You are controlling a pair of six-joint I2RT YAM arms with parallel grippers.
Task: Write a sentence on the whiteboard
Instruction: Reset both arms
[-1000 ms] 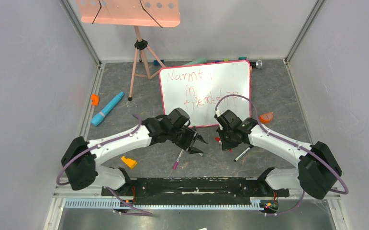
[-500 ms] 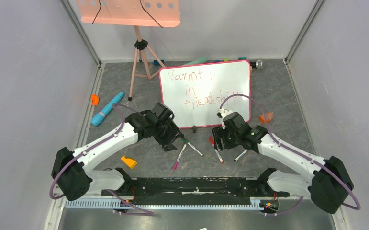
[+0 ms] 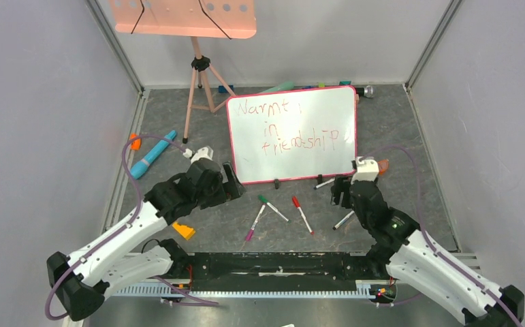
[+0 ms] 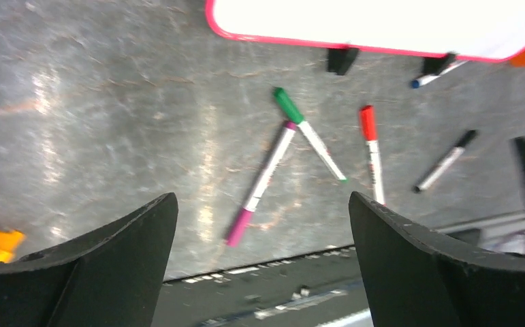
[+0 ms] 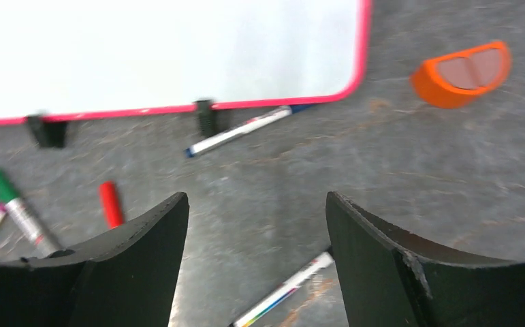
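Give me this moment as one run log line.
left gripper: open, empty | right gripper: open, empty | red marker: lying on table | sentence: on whiteboard

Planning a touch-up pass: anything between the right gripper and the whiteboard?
Only low clutter. A blue-capped marker lies flat on the table just in front of the whiteboard, beside its black clip foot, ahead of the open right gripper. Nothing upright blocks the way; the orange piece sits off to the side.

Green-capped marker (image 3: 273, 208) and magenta-capped marker (image 3: 254, 224) are lying touching, with red-capped marker (image 3: 302, 214) lying at their three o'clock. Teal tube (image 3: 152, 154) is lying at the table's (image 3: 395, 136) nine o'clock. Tripod tray (image 3: 181, 17) is standing at eleven.
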